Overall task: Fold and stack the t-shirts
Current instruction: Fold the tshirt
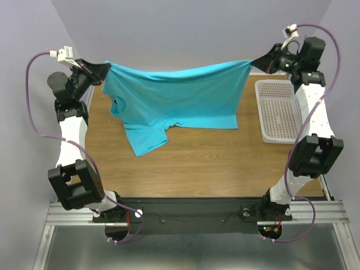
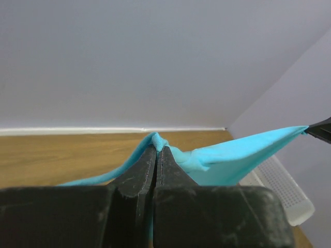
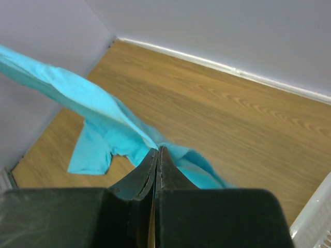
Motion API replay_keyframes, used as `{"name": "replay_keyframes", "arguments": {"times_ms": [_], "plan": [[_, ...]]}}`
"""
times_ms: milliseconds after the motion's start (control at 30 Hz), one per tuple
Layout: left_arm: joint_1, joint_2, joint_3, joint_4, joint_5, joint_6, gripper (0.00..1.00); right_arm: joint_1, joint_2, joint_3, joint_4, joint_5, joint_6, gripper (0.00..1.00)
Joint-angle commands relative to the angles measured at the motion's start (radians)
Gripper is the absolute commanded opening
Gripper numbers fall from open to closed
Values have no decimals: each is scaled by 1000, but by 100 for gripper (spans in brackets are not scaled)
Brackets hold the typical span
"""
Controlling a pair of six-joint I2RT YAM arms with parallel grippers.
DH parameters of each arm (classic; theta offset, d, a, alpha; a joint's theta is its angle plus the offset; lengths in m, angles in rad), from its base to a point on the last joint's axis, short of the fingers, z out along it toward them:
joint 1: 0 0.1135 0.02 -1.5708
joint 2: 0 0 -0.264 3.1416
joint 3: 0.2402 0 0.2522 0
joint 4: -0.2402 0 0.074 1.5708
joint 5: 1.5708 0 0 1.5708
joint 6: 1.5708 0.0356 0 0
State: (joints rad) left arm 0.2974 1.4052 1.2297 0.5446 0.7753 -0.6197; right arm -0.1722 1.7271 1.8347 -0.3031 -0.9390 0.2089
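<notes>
Left gripper [image 2: 156, 150] pressed tight, pinching a corner of the turquoise t-shirt [image 1: 180, 95]. Right gripper [image 3: 158, 151] likewise clamped on the opposite corner. The cloth is stretched taut between them, high across the far side, with its lower edge and one sleeve trailing onto the wooden table [image 1: 214, 163]. At the right, the white mesh basket [image 1: 279, 109] sits on the table just beside the shirt's right end.

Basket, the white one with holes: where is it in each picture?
Top view: basket on the right side of the table.
Left wrist view: basket low at the right, beyond the t-shirt.
Right wrist view: only a corner of the basket, bottom right.
Shared landmark: the blue t-shirt, in all three views.
</notes>
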Motion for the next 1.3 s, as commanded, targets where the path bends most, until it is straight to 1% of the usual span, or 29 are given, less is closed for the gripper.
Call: {"name": "replay_keyframes", "arguments": {"times_ms": [0, 167, 233, 267, 500, 533, 600, 767, 967, 1267], "plan": [[-10, 29, -94, 58, -30, 103, 0, 22, 11, -69, 12, 69, -136, 1], [-17, 110, -189, 52, -21, 126, 0, 23, 37, -210, 10, 51, -200, 1], [-23, 130, -238, 52, -21, 127, 0, 31, 43, -251, 6, 54, -258, 1], [-26, 135, -255, 51, -22, 129, 0, 31, 48, -294, 4, 55, -270, 1], [-50, 132, -378, 19, -53, 112, 0, 40, 78, -439, -7, 91, -374, 1], [-55, 133, -384, 0, -57, 110, 0, 40, 86, -451, -8, 101, -382, 0], [-67, 147, -375, -92, -82, 127, 0, 39, 89, -474, -13, 114, -402, 1], [-106, 178, -365, -216, -111, 150, 0, 40, 89, -541, -16, 124, -425, 0], [-126, 207, -368, -270, -128, 166, 0, 40, 91, -560, -22, 140, -434, 0], [-124, 183, -369, -310, -183, 205, 0, 40, 97, -572, -27, 132, -436, 1]]}}
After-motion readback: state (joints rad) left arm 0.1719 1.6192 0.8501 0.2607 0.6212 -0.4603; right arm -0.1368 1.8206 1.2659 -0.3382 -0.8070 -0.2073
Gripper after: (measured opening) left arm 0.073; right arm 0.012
